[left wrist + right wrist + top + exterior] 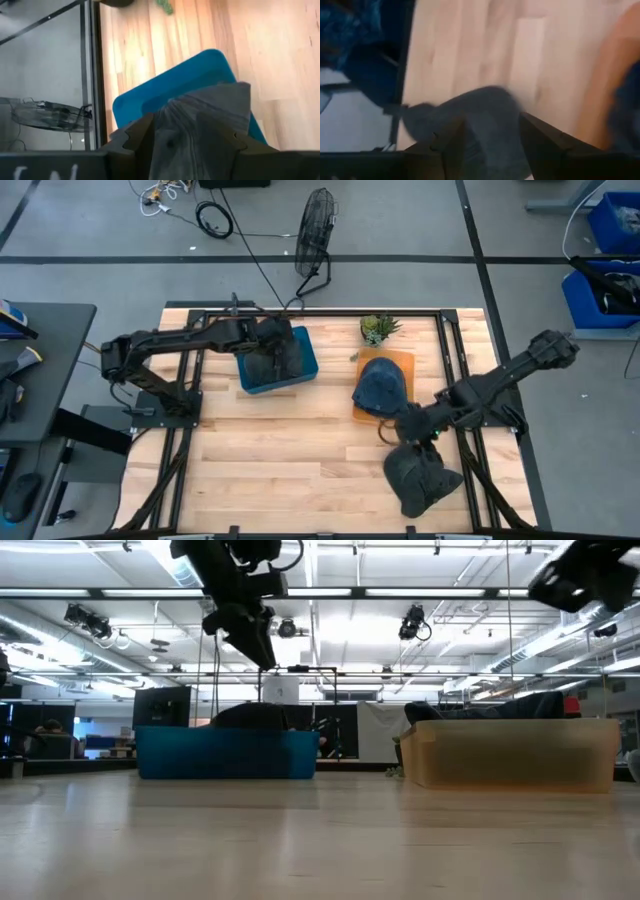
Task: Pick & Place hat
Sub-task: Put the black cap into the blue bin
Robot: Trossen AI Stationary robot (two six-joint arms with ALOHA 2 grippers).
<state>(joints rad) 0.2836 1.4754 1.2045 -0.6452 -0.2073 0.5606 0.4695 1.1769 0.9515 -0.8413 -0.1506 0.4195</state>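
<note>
**No hats in hand, one already in the tan bin**

From above, my left tool [272, 352] hangs over the blue bin [300, 370] at the far left of the table [270, 470], with a grey hat [268, 360] below its fingers. My right tool [408, 430] sits near the right edge, just beside the tan bin [398, 358], open above a dark hat [420, 478] that lies toward the near side. A blue hat [381, 384] lies in the tan bin.

At table height, the left tool is above the blue bin [227, 753]; the tan bin [520, 753] stands to its right.

My left wrist camera shows both fingers parted above the grey hat [210, 117] in the blue bin [170, 85].

My right wrist camera shows both fingers parted above the dark hat [480, 117] on the bare table.

I judge two placements done and one left to pick up.
</note>
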